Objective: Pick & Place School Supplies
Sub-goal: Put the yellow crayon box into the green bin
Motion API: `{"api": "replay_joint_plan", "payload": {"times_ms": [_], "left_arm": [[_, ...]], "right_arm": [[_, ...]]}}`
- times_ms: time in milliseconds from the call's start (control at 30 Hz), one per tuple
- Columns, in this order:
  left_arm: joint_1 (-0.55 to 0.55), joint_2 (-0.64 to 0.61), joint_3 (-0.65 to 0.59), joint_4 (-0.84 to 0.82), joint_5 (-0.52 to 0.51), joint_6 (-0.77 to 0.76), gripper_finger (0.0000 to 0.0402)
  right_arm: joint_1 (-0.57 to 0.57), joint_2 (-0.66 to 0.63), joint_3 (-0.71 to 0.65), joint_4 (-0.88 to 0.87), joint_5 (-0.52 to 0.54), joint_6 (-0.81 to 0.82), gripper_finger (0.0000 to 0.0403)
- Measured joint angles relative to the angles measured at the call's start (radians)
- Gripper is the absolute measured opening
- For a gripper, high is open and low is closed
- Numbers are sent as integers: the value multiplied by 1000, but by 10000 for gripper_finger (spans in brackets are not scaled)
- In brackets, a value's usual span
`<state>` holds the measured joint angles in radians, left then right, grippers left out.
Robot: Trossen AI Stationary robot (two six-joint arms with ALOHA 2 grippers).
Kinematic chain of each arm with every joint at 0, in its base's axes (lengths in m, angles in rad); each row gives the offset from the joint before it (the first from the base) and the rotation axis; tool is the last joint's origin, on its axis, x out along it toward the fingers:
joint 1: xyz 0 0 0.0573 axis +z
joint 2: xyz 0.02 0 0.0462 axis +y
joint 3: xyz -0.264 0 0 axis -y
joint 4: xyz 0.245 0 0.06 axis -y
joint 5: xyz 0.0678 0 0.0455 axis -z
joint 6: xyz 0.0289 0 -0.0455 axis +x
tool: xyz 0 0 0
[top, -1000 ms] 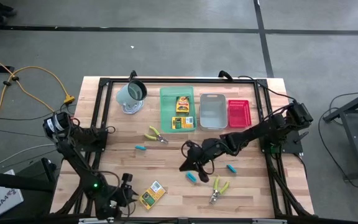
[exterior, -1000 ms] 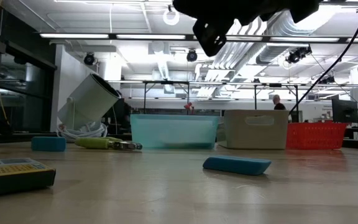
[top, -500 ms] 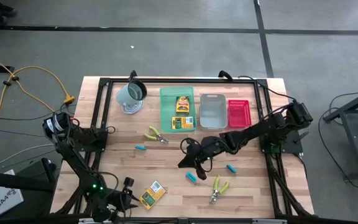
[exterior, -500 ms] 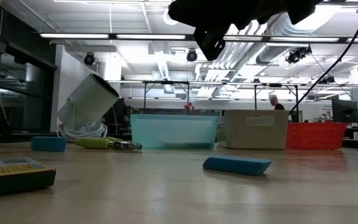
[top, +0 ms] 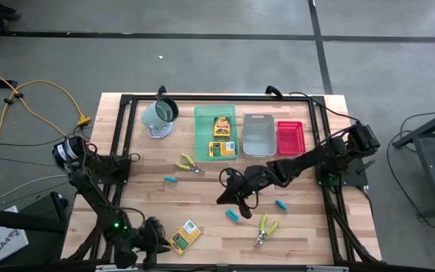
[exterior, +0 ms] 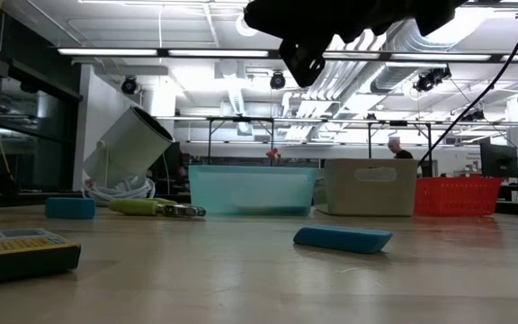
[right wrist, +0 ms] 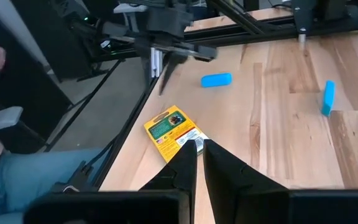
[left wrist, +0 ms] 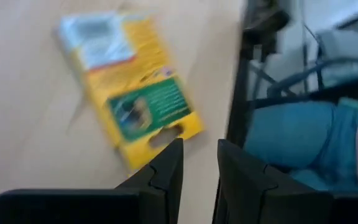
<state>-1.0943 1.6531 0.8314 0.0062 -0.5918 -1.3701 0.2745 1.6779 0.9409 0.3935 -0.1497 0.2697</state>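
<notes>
Left end effector [top: 151,233] has swung in over the last second, fingers narrowly apart and empty, toward the yellow-orange printed box [top: 185,236] at the worktop's [top: 202,196] seven o'clock; I judge a pickup next. Right end effector [top: 225,198], shut and empty, hangs mid-worktop.

The pale wooden surface [top: 202,200] carries a row along its far edge: a tipped grey-green mug [top: 159,114] at eleven o'clock, then a green tray [top: 202,130], a grey tray [top: 257,136] and a red tray [top: 289,134] toward one o'clock. A plier-like tool [top: 189,163] and a cyan piece [top: 171,180] lie at nine o'clock. Two more cyan pieces [top: 232,215] [top: 281,204] and a second plier tool [top: 263,230] lie toward five o'clock. A yellow printed box [top: 185,236] sits at seven o'clock.
</notes>
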Motion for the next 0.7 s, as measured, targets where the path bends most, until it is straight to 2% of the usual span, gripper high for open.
{"api": "replay_joint_plan", "payload": {"times_ms": [133, 200, 500, 700], "left_arm": [[0, 0, 0, -99, 90, -281, 97], [0, 0, 0, -122, 105, -372, 97], [18, 1, 0, -115, 108, -541, 97], [51, 1, 0, -120, 179, -635, 97]], "right_arm": [[0, 0, 0, 0, -10, -17, 20], [0, 0, 0, 0, -18, -32, 20], [0, 0, 0, -1, -68, -39, 20], [7, 0, 0, -1, -80, -68, 20]]}}
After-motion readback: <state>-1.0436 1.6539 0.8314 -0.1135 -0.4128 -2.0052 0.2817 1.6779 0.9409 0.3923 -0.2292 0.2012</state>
